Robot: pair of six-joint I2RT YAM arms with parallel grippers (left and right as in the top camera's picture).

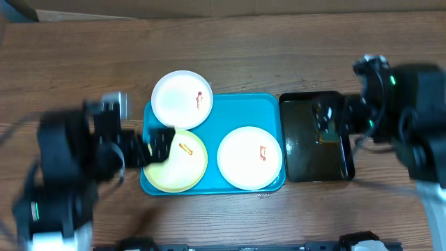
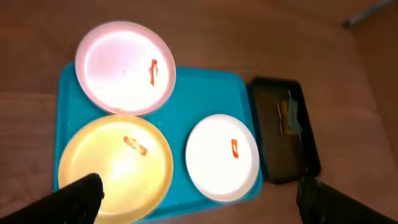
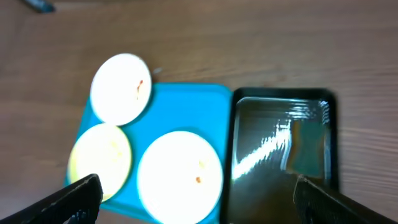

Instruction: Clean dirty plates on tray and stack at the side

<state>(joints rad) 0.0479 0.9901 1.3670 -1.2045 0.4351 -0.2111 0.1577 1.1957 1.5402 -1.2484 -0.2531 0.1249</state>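
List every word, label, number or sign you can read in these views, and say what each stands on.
Readable text: none.
A small dark marking on the table, just off the tray: too small to read.
The corner white plate, yellow plate, other white plate and black basin: no print; the plates carry only red-orange smears.

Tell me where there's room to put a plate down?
Bare table runs along the far side, past the tray and basin, and along the near edge. On the tray, only the blue corner beside the basin is free. Its left is crowded: the yellow plate touches a white plate, with the left gripper there.
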